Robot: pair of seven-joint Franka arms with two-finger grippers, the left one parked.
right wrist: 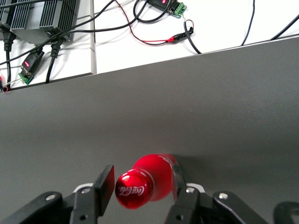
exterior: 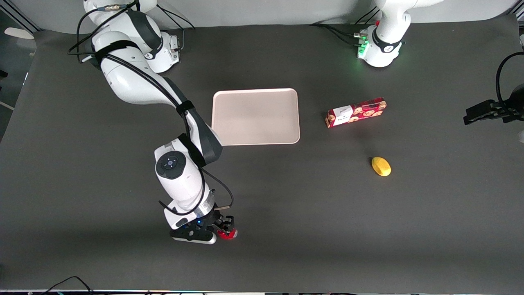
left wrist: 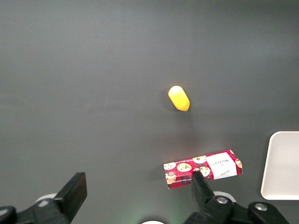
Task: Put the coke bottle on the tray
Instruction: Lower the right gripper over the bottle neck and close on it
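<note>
The coke bottle (exterior: pixel 229 234) is a small glossy red bottle standing on the dark table, much nearer the front camera than the tray (exterior: pixel 256 116). My right gripper (exterior: pixel 224 229) is down at the bottle with one finger on each side of it. In the right wrist view the red cap and shoulder (right wrist: pixel 148 181) sit between the fingers of the gripper (right wrist: pixel 142 185). One finger (right wrist: pixel 106 184) stands a small gap off the cap; the other (right wrist: pixel 180 189) is against the bottle's body. The jaws are open. The tray is flat, pale beige-pink and bare; its edge also shows in the left wrist view (left wrist: pixel 282 163).
A long red cookie box (exterior: pixel 356 112) with a white label lies beside the tray toward the parked arm's end. A yellow oval object (exterior: pixel 381 166) lies nearer the front camera than the box. The table's front edge (right wrist: pixel 187 60) runs close by the bottle, with cables past it.
</note>
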